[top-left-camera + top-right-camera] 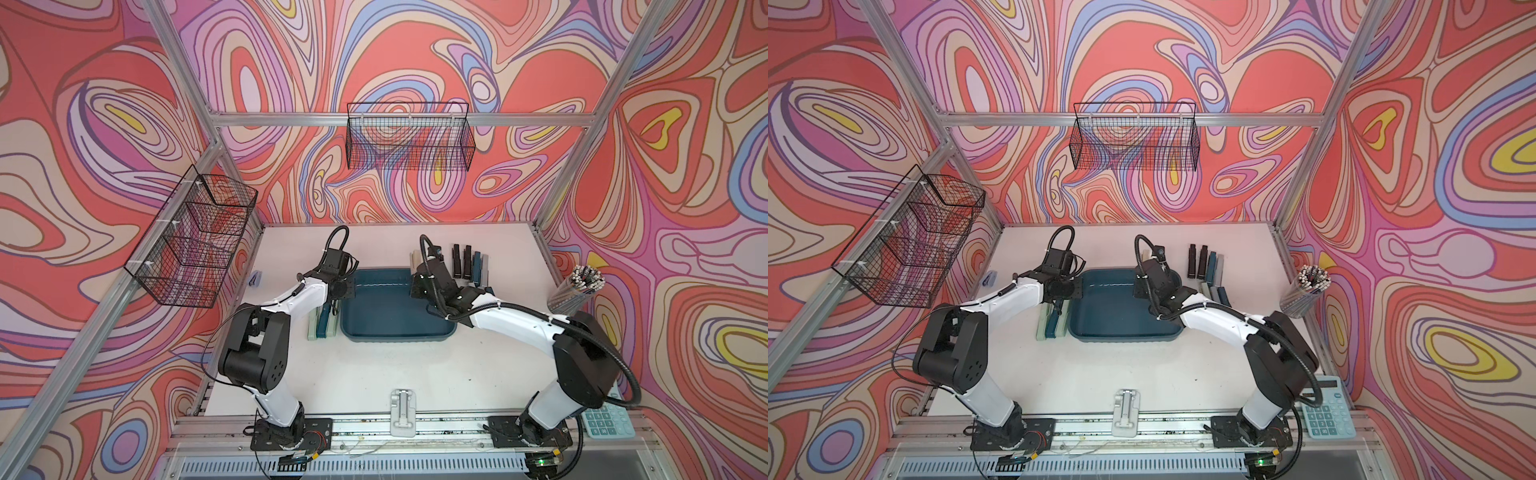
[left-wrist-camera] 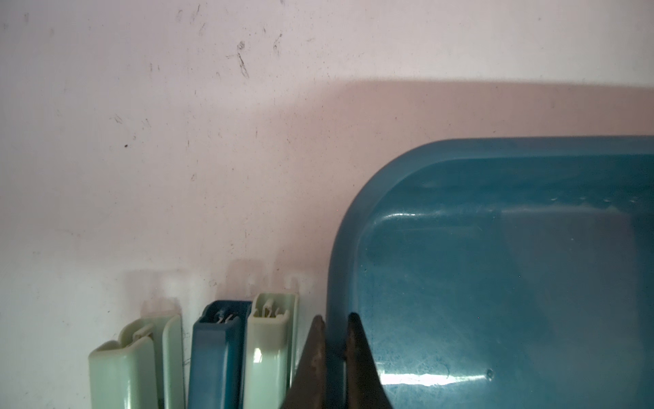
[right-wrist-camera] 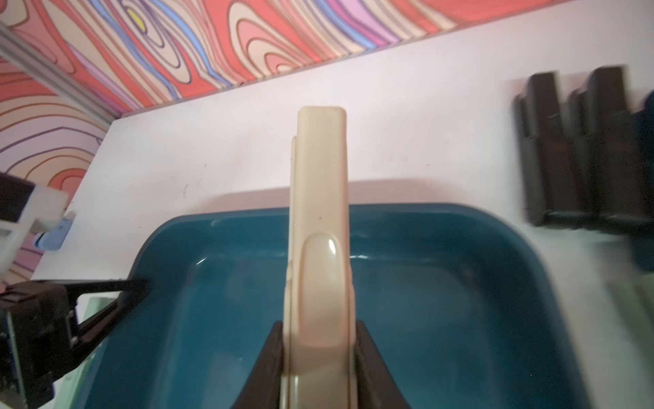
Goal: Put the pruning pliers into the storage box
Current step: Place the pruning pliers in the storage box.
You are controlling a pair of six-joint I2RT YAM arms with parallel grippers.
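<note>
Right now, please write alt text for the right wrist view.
The right gripper holds cream pliers above the teal box. The left gripper pinches the box rim; two black pliers lie on the white table nearby.

A shallow dark teal plastic tray sits on the white tabletop. Pale green and teal bar-shaped pliers lie beside its left rim. Black, teal and grey ones rest past its far right corner.
</note>
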